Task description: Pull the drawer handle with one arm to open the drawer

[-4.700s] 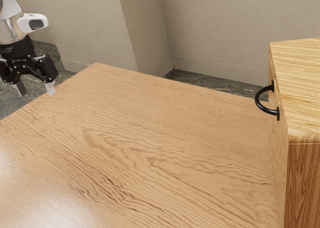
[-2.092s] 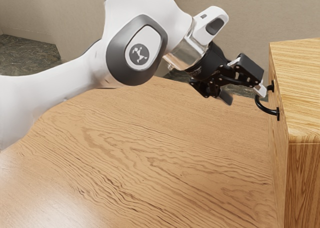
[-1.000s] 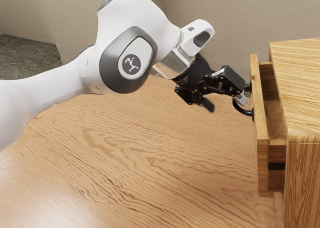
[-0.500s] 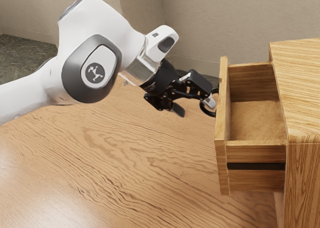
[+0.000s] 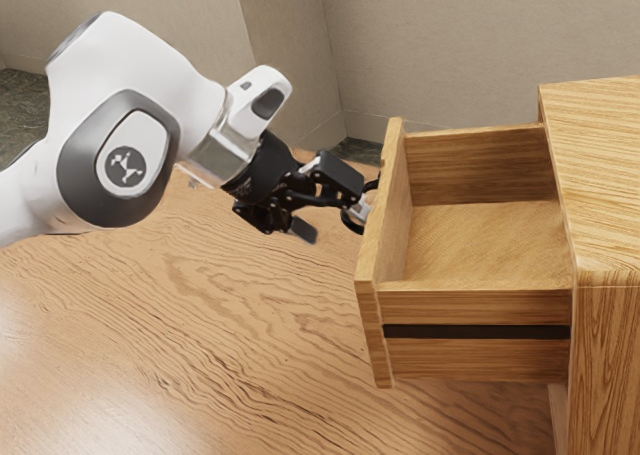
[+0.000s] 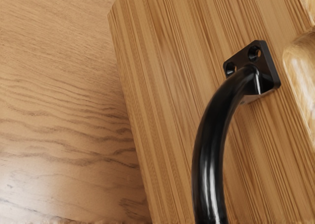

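At the exterior view's right: a cabinet (image 5: 600, 165) stands on the table (image 5: 200, 355). Its drawer (image 5: 470, 305) is drawn far out toward the exterior view's left, with its inner floor showing.
Handle: black loop handle (image 5: 367, 191) on the drawer front, on the side facing the arm.
Gripper: the gripper (image 5: 335, 223) is at the handle. Its fingers stand apart, with the loop hooked between them and not clamped, as far as the exterior view tells.
Step in hand (judged): the tail end of the pull. The drawer looks near full travel, so the task is nearly done.
Doing it well: pull straight along the drawer's run, level with the table, with no sideways or downward drag on the front. A hooked loop can slide along a finger, so hold the hand square to the front. Slow down toward the end of travel.
Risk (judged): a hard stop could jerk the cabinet or tip the drawer off its runners. A tilted hand could let the loop slip free.
Exterior view gives: the forearm, wrist and gripper, how far the drawer stands out, the dark gap under the drawer box, and the finger spread.
Wrist view gives: the handle (image 6: 211, 150) up close, curving from its two-holed mounting plate (image 6: 253, 66) down beneath the hand. It also gives the upright grain of the drawer front (image 6: 162, 96), with its edge set against the table (image 6: 54, 111) beyond.
Cross-check: read travel and finger spread from the exterior view, and the hand's alignment on the loop from the wrist view.
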{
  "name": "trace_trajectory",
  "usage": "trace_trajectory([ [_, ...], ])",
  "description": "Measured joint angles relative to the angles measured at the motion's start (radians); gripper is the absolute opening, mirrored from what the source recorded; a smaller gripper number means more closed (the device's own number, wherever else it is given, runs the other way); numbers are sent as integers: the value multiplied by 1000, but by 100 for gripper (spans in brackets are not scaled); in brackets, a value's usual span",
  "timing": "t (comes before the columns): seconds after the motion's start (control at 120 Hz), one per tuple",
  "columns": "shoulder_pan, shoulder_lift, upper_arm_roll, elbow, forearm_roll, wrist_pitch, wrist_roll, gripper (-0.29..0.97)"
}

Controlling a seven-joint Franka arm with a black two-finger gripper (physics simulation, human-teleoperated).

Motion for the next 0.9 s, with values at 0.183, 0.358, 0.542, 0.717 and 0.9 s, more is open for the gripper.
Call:
trace_trajectory([
  [0.183, 0, -65, 28, -66, -14, 2, 2, 65],
  [0.358, -5, -114, 75, -111, -14, 1, 3, 66],
  [0.542, -4, -161, 110, -153, -31, 1, 4, 66],
  [0.717, -26, -217, 135, -193, -23, -3, 4, 66],
  [0.9, -44, -318, 149, -158, 60, -101, 4, 66],
])
